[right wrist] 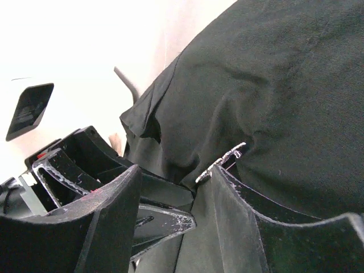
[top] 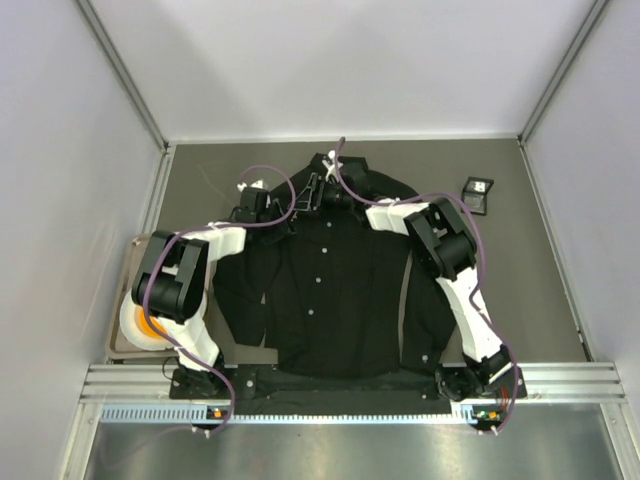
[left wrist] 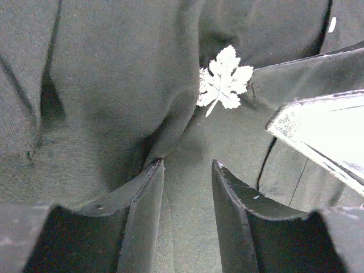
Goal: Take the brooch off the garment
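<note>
left end effector (left wrist: 187, 165) parted, right end effector (right wrist: 175, 170) parted

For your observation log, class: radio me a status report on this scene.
Left gripper open. Right gripper open, beside brooch. Brooch on garment, unheld. Fabric fold alongside.

Access to the brooch (left wrist: 224, 84), left wrist view: a raised fold of the garment (left wrist: 114, 85) blocks its left, and the right gripper (right wrist: 175, 170) crowds its right. The left gripper (left wrist: 187, 165), jaws apart, has flat cloth straight ahead. Bare tabletop (top: 430, 158) lies beyond the collar, beside the box (top: 477, 190).
</note>
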Tool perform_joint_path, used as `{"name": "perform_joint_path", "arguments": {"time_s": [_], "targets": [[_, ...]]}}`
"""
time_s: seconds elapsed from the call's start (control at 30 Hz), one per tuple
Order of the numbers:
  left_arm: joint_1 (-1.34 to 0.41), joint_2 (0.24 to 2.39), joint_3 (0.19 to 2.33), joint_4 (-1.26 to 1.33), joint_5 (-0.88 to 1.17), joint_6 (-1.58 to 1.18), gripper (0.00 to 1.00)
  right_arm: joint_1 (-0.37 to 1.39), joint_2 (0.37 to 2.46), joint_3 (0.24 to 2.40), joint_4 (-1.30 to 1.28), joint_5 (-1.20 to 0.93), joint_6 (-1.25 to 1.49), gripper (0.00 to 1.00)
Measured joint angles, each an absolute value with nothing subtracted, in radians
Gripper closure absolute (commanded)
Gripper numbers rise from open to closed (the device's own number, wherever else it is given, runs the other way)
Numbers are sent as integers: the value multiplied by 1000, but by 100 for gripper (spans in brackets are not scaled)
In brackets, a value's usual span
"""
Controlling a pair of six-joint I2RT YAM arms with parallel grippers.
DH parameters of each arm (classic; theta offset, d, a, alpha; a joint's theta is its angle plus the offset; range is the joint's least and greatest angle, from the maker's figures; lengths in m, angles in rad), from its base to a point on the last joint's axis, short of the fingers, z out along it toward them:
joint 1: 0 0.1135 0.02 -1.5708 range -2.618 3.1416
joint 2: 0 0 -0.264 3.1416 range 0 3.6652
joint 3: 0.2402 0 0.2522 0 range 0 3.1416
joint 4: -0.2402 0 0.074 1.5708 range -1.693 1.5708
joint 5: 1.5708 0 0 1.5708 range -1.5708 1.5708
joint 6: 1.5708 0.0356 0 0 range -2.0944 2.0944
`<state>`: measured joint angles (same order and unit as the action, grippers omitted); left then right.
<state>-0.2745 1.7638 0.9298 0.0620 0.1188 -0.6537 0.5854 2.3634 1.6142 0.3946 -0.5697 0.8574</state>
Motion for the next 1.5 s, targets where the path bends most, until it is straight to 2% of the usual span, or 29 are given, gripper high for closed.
{"name": "perform_joint_path", "arguments": {"time_s": [0.23, 0.43, 0.53, 0.63, 0.97, 1.2, 1.5], "targets": [[-273, 1764, 986, 30, 105, -630, 60, 586, 2385, 1639, 405, -573, 884, 47], [-258, 1764, 1040, 17, 91, -624, 51, 586, 2394, 1639, 412, -569, 894, 47], [-253, 1784, 1074, -4, 109, -616, 52, 581, 2400, 1645, 423, -558, 902, 47], [-251, 1818, 1105, -9, 125, -603, 59, 578, 2400, 1646, 428, -549, 910, 47], [-251, 1874, 1161, -19, 153, -565, 54, 574, 2415, 1669, 443, -526, 973, 50], [-331, 1882, 1211, -81, 30, -479, 59, 545, 2363, 1560, 363, -458, 971, 50], [-427, 1945, 1336, -131, -163, -374, 56, 405, 2140, 1325, 289, -467, 907, 50]]}}
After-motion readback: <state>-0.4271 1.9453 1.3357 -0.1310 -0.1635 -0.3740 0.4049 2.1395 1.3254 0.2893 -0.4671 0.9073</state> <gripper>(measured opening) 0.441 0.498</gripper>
